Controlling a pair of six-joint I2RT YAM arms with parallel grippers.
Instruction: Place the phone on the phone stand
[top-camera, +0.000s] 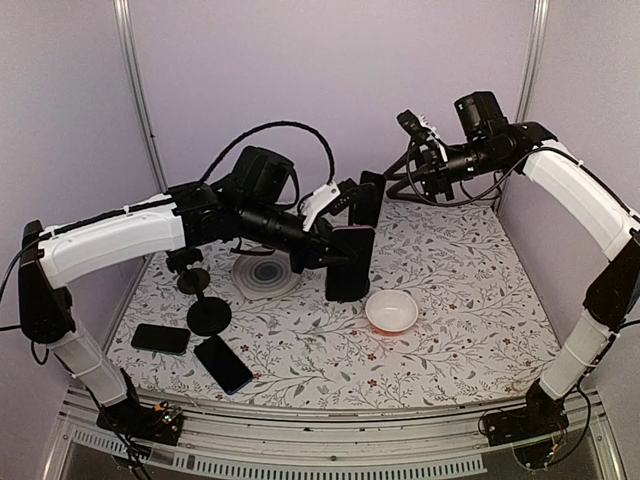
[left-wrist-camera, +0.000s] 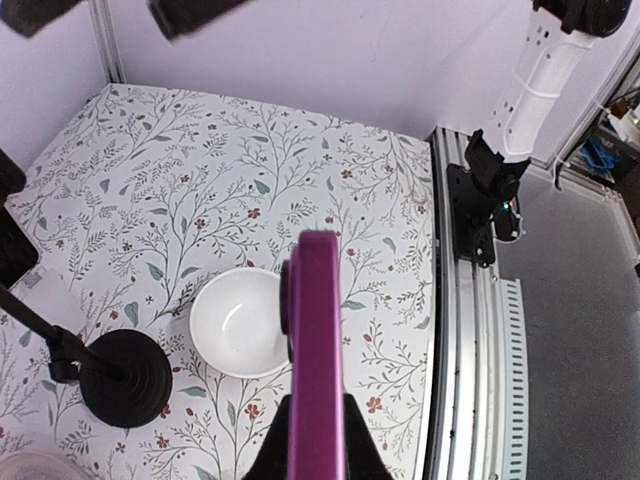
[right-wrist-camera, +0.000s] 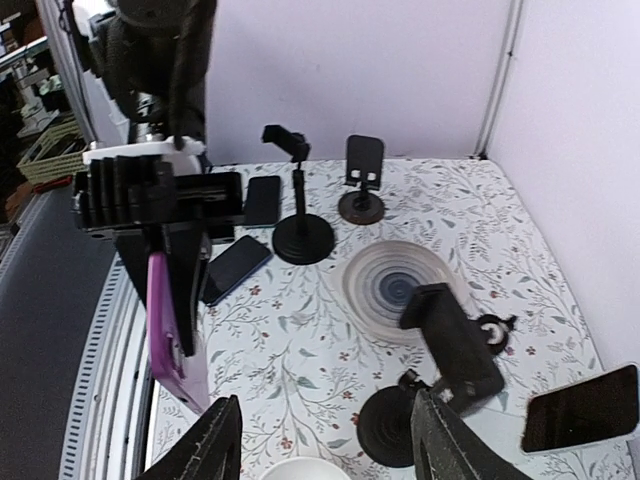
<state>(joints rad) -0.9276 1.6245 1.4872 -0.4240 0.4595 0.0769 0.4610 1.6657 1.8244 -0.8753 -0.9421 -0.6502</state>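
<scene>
Entry, phone (left-wrist-camera: 318, 330), purple case: your left gripper (left-wrist-camera: 318, 440) is clamping it edge-on, above and just beside the white bowl (left-wrist-camera: 240, 322). Your right gripper (right-wrist-camera: 330, 430) is hanging open, gripping nothing. You are likely heading for the black stand (left-wrist-camera: 125, 380) beside the bowl, so be squaring the phone to its cradle before releasing; the bowl is holding nothing.

Top view: the phone (top-camera: 350, 270) is at frame centre, the phone stand (top-camera: 368, 195) just above it, the bowl (top-camera: 391, 311) just lower right, a disc (top-camera: 267, 272) left. At lower left, a pole stand (top-camera: 207, 308) stands above two flat handsets (top-camera: 160, 339) lying side by side on the table (top-camera: 470, 340)
</scene>
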